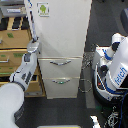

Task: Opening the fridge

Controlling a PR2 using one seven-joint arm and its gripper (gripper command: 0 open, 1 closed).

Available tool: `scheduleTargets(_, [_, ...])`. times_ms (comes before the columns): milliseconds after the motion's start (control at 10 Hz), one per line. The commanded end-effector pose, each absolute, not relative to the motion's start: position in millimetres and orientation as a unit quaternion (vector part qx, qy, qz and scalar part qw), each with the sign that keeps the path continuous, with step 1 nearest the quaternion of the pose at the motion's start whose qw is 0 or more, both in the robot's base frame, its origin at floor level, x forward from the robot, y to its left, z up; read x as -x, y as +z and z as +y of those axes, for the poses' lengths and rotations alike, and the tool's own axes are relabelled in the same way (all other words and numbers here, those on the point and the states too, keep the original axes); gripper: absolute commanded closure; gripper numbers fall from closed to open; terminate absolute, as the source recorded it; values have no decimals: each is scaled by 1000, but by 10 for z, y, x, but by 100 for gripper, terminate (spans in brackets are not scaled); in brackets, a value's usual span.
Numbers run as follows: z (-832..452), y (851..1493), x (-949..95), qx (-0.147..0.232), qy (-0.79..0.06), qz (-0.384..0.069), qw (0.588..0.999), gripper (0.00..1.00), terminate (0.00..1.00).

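White fridge, green-and-white sticker

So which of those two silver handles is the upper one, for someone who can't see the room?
Find the tall white fridge in the middle, with a green-and-white sticker near its top. Below its big door sit two white drawers, stacked. The upper curved silver handle is on the drawer right under that door; the other handle has a small green mark.

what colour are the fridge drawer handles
Silver, curved, on the white fridge; seen in the exterior view.
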State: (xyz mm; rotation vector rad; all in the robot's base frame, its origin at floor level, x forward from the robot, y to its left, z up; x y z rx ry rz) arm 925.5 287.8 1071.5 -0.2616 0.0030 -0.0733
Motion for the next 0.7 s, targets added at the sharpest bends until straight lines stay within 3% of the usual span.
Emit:
scheduleTargets(100, [2745, 10576, -9236, 133, -52, 17, 990, 100, 0])
scheduleTargets(300, [2720, 10588, -9171, 135, -60, 19, 989, 100, 0])
scheduleTargets(700, [2359, 10972, -8251, 119, -164, 0, 979, 100, 0])
